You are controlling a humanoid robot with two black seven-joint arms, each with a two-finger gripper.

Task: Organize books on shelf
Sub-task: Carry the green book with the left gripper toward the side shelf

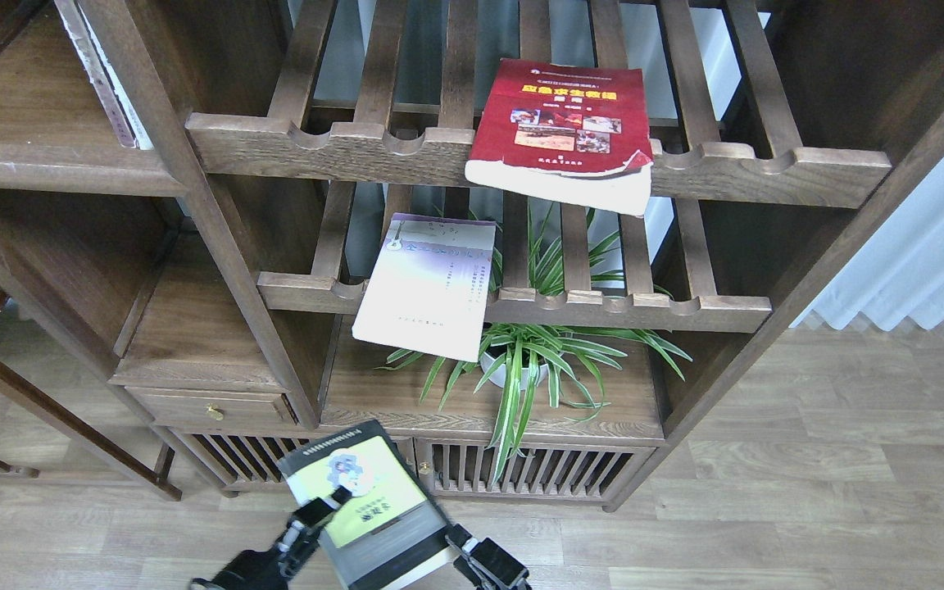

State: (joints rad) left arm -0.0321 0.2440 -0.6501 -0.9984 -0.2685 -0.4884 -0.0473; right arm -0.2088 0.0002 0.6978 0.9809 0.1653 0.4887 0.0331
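**Grey book held low, two books still on racks**

Dark-grey book (374, 504) with glossy yellow-green panel sits clamped between left end effector (316, 512) and right end effector (472, 557), one on each edge. Slick cover could slip out. Thick red book (562, 131) overhangs the upper slatted rack (357, 152); pale book (431, 283) tilts off the lower one, may fall.

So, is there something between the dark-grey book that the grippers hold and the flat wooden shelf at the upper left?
Nothing visible blocks it. The dark-grey book sits low between the left gripper and right gripper, and the space up to the flat shelf looks open. A book spine already leans at that shelf's right end.
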